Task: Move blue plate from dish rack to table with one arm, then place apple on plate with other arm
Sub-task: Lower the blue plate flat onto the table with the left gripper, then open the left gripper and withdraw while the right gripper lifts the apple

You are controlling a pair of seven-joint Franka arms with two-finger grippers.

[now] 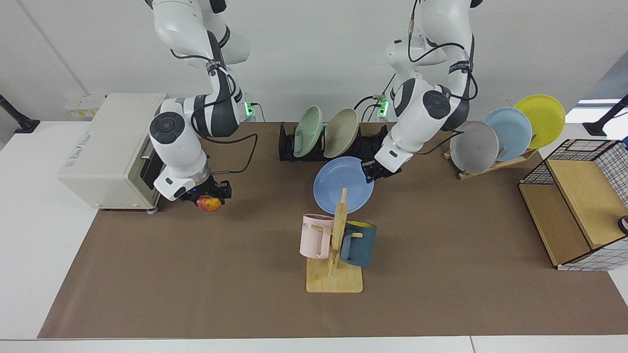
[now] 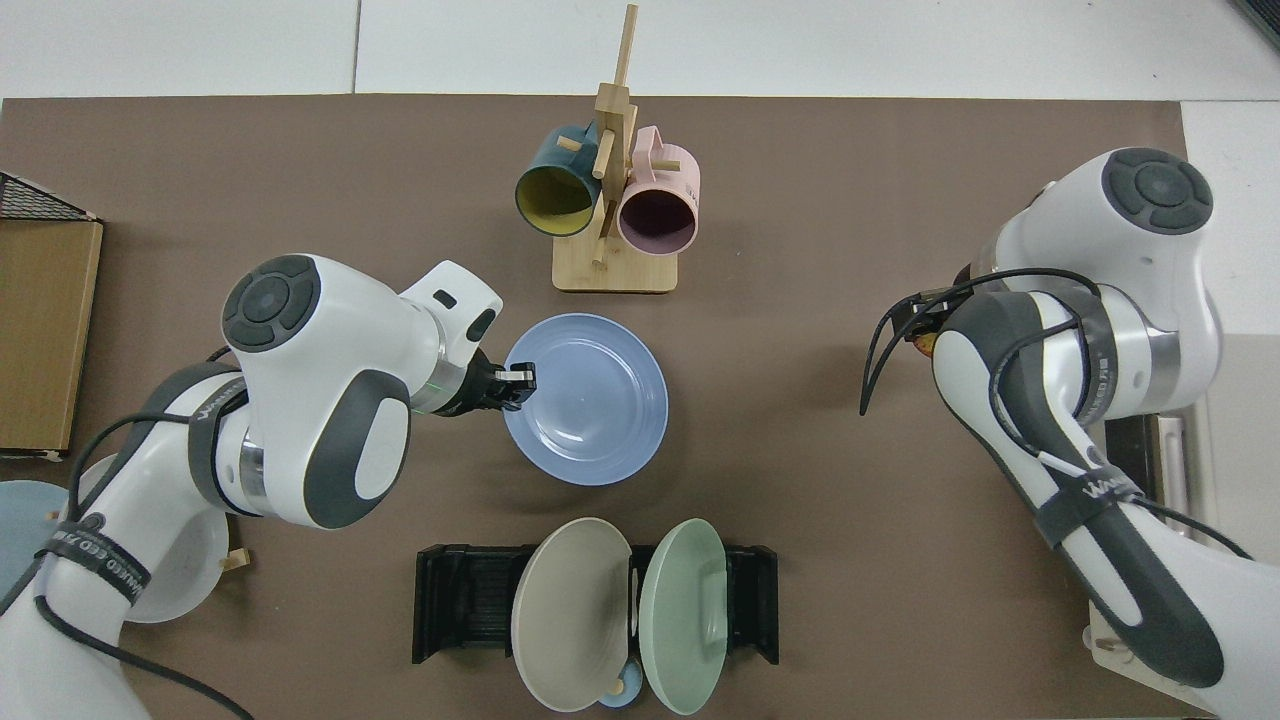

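White tabletop [image 1: 29, 245] under a wide brown mat [image 1: 441, 274], plain pale wall behind. Left gripper [image 1: 374, 171] clamped narrow on the rim of the blue plate [image 1: 342, 184], held face-up, out of the dish rack [image 1: 289, 147] and low over the mat between the rack and the wooden mug stand [image 1: 335, 274]; from above, blue plate [image 2: 585, 400] pinched at its edge by the gripper [image 2: 510, 380], touching the mat or not, cannot tell. Right gripper [image 1: 208, 193] closed around the apple [image 1: 208, 202], well clear of the mat beside the cream toaster oven [image 1: 110, 147]. 2 plates, green and beige, standing in the rack's slots. 2 mugs, pink and dark blue, hung on the stand. 3 plates, grey, pale blue and yellow, leaning on a slanted wooden stand [image 1: 490, 164]. Wire-and-wood shelf [image 1: 574, 215] at the mat's far end.
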